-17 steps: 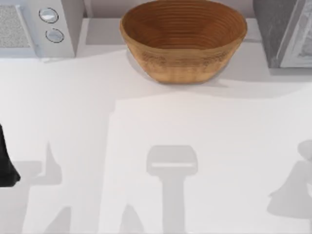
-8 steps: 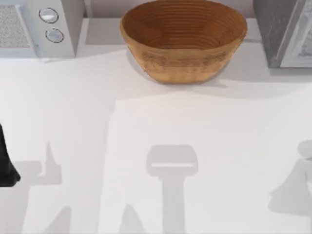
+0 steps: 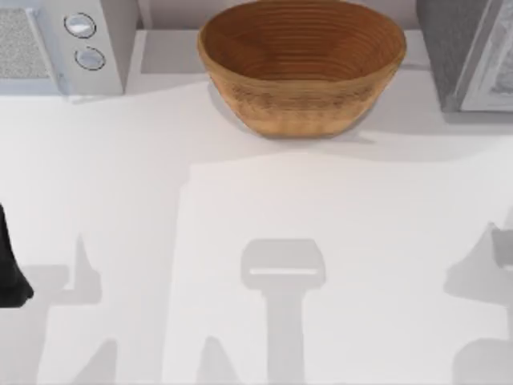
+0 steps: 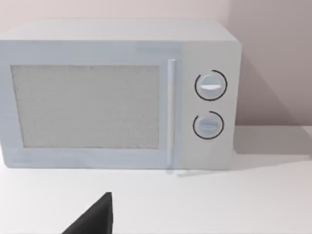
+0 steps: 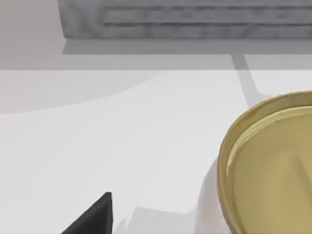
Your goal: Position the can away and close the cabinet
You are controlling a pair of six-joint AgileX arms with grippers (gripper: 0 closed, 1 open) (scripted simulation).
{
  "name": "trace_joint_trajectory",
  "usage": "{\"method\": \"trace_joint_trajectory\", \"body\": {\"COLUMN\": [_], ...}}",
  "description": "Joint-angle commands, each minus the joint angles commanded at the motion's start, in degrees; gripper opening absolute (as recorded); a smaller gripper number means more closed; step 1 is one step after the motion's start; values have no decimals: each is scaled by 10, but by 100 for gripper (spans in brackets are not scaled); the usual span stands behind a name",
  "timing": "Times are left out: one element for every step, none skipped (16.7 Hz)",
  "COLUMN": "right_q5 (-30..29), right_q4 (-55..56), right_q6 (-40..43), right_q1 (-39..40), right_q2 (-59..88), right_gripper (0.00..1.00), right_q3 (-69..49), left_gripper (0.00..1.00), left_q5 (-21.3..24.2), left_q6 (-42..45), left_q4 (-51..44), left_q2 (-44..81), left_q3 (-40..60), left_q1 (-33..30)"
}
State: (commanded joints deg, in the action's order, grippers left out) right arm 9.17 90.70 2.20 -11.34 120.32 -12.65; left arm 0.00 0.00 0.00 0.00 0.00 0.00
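A gold-topped can point(image 5: 273, 165) is seen from above in the right wrist view, its round rim and recessed lid close beneath that camera, standing on the white table point(image 3: 240, 200) in front of the grey cabinet point(image 5: 185, 19). In the top view the cabinet point(image 3: 469, 52) sits at about 2 o'clock, so the can is judged to stand toward the table's right edge, near 4 o'clock, where arm shadows are cast.

The can is judged to be rigid metal, light to moderately heavy, with smooth and rather slippery walls; a squeeze across the middle of its round side, below the rim, is thought the surest hold, and a grip on the lip alone would risk a slip or a tip.

A dark finger tip point(image 5: 92, 217) of the right gripper is caught at the wrist view's edge, near the can but apart from it; whether that claw is spread or closed cannot be told.

Farther out, a woven basket point(image 3: 302, 64) is set at 12 o'clock and a microwave point(image 3: 60, 44) at 10 o'clock. The left arm point(image 3: 10, 265) is parked at 8 o'clock, facing the microwave point(image 4: 122, 92); its claw's state cannot be told either.
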Motion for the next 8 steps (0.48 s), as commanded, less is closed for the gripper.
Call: {"method": "trace_joint_trajectory", "body": {"right_q5": [-1, -1, -1, -1, -1, -1, -1, -1], "right_q4": [-1, -1, -1, -1, -1, -1, -1, -1], "right_q6": [0, 0, 0, 0, 0, 0, 0, 0], "right_q1": [1, 1, 1, 1, 1, 1, 1, 1], "right_q2": [1, 1, 1, 1, 1, 1, 1, 1], "right_gripper": [100, 100, 100, 100, 92, 85, 77, 70], "right_q3": [-2, -2, -2, -2, -2, -2, -2, -2], "left_gripper": [100, 100, 100, 100, 100, 100, 100, 100], "left_q5": [0, 0, 0, 0, 0, 0, 0, 0], "left_q6": [0, 0, 0, 0, 0, 0, 0, 0], "left_q4": [0, 0, 0, 0, 0, 0, 0, 0], "left_q2": [0, 0, 0, 0, 0, 0, 0, 0], "left_q3": [0, 0, 0, 0, 0, 0, 0, 0], "left_q1": [0, 0, 0, 0, 0, 0, 0, 0]}}
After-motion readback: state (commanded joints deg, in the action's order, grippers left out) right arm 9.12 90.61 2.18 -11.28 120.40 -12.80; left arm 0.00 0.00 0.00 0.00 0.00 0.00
